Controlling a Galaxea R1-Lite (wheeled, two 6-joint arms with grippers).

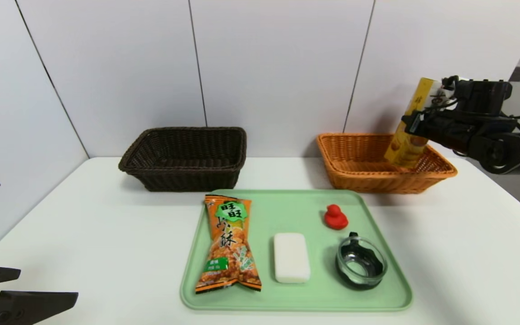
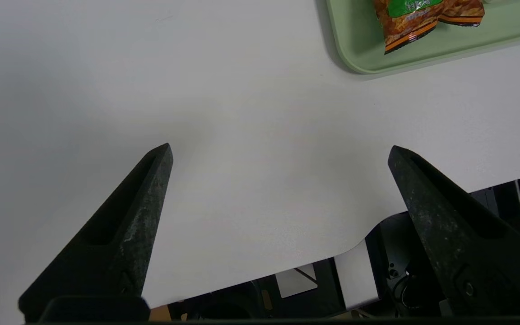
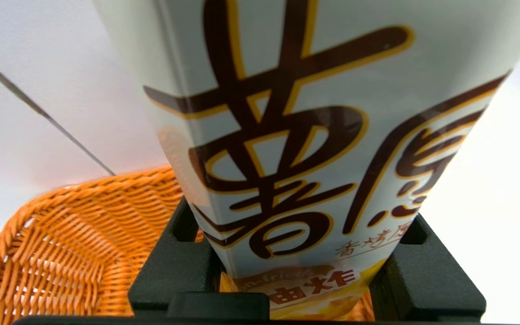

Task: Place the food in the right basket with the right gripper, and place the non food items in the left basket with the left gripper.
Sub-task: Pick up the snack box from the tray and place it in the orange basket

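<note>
Right gripper (image 1: 415,122) fingers clamped on yellow box (image 1: 411,126), tilted, lower end inside orange basket (image 1: 440,170). Left gripper (image 2: 280,151) fingers apart above bench (image 2: 251,135).

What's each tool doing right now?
Left tool: open, empty, parked over the table.
Right tool: shut on the snack box, over the orange basket.

Both baskets, the dark brown basket (image 1: 183,158) on the left and the orange basket (image 1: 384,164) on the right, are woven wicker; the snack bag (image 1: 228,243) is glossy foil, the cup (image 1: 360,262) clear glass, the tray (image 1: 296,300) smooth matt plastic.
</note>
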